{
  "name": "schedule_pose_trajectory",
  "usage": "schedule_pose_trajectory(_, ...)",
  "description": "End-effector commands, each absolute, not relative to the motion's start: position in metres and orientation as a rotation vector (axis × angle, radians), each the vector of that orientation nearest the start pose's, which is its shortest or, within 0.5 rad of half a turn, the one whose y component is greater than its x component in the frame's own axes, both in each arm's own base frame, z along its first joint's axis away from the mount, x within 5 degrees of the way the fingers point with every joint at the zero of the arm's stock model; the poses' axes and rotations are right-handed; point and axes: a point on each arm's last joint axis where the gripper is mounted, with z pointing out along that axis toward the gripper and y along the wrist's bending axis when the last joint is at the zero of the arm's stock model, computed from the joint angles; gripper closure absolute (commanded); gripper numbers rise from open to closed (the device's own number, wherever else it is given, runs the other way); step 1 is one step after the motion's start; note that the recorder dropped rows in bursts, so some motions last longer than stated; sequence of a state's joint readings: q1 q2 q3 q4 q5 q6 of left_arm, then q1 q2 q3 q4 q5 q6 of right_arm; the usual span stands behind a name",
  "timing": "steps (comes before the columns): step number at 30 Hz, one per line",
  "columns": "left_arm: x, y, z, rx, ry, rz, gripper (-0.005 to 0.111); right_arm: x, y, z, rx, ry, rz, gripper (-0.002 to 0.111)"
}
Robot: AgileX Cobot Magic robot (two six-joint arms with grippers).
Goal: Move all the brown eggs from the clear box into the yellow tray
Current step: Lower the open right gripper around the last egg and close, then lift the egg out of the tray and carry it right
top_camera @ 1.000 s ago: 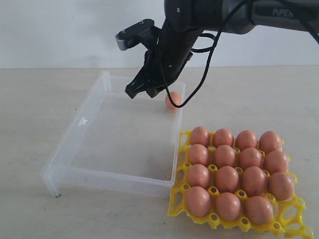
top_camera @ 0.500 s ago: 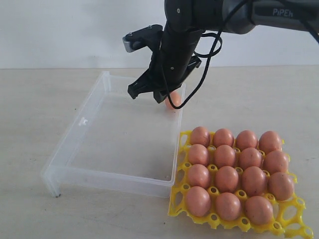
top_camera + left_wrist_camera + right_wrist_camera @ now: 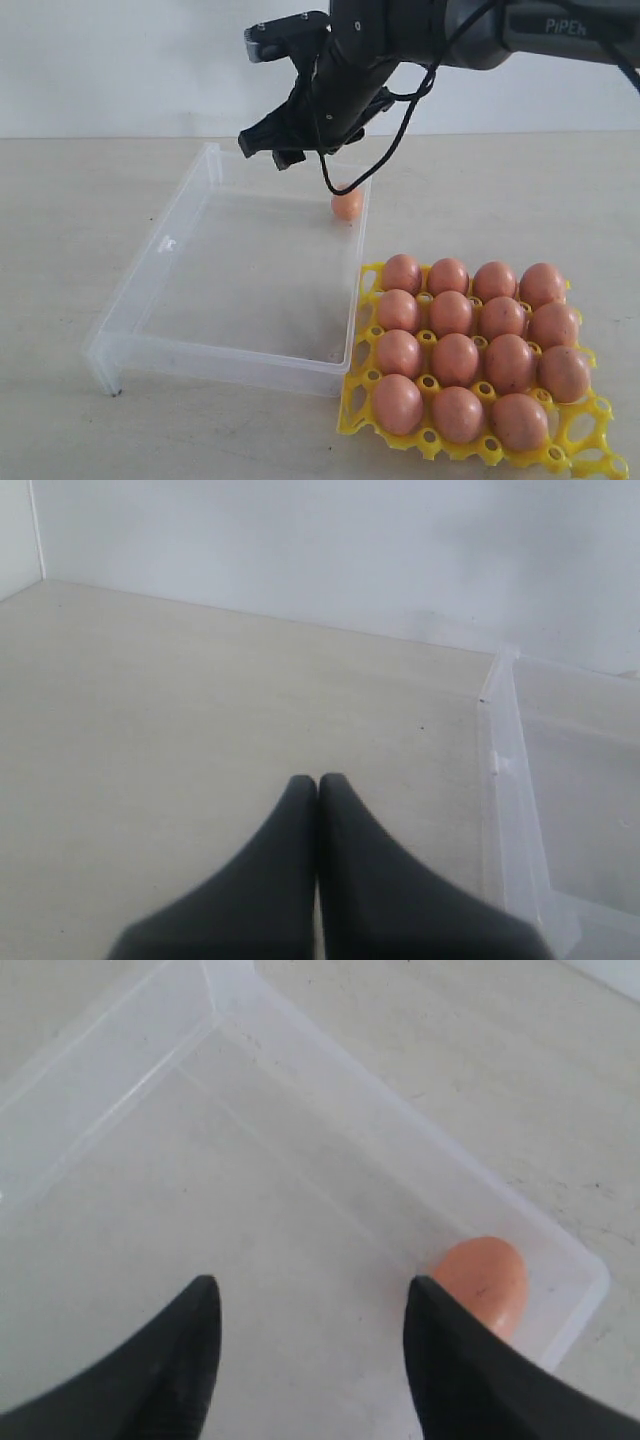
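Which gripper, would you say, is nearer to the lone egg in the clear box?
Right. The right gripper hangs open above the egg, over the clear box; the left gripper is shut over the table, outside its wall.

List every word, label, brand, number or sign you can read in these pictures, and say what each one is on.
"PiPE": white lettering on the dark arm at the top right of the exterior view; a last letter follows, too blurred to read for certain.
Nothing else: the clear box, the yellow tray and the eggs carry no print, and the wrist views show none.
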State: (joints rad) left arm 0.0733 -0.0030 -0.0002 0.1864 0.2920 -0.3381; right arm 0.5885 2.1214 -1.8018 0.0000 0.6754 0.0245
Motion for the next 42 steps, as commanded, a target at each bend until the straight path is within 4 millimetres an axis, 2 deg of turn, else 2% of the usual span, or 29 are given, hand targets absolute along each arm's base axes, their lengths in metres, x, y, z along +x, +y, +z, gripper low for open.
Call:
schedule_pose_trajectory(1, 0.054, 0.008, 0.187, -0.250, 1.754, -0.030, 0.111, 0.413, 0.273, 0.217, -0.653, 2.397, 0.254, 0.054)
schedule_pose_trajectory(6, 0.054, 0.008, 0.187, -0.250, 1.754, -0.030, 0.111, 0.421, 0.269, 0.191, -0.594, 2.440, 0.141, 0.054)
schedule_pose_trajectory(11, 0.054, 0.008, 0.187, -0.250, 1.754, -0.030, 0.111, 0.426, 0.263, 0.186, -0.570, 2.422, 0.042, 0.054)
schedule_pose_trajectory(18, 0.054, 0.008, 0.187, -0.250, 1.754, -0.030, 0.111, 0.429, 0.263, 0.183, -0.587, 2.398, 0.025, 0.054)
schedule_pose_trajectory(24, 0.054, 0.008, 0.187, -0.250, 1.754, -0.030, 0.111, 0.438, 0.250, 0.159, -0.563, 2.464, -0.017, 0.054)
schedule_pose_trajectory(29, 0.054, 0.008, 0.187, -0.250, 1.754, -0.030, 0.111, 0.445, 0.239, 0.157, -0.528, 2.472, -0.021, 0.054)
schedule_pose_trajectory(31, 0.054, 0.008, 0.187, -0.250, 1.754, -0.030, 0.111, 0.445, 0.239, 0.156, -0.527, 2.474, -0.023, 0.054)
schedule_pose_trajectory(37, 0.054, 0.008, 0.187, -0.250, 1.754, -0.030, 0.111, 0.444, 0.238, 0.136, -0.522, 2.542, -0.039, 0.054)
schedule_pose_trajectory(42, 0.054, 0.008, 0.187, -0.250, 1.754, -0.030, 0.111, 0.444, 0.238, 0.130, -0.526, 2.547, -0.040, 0.054)
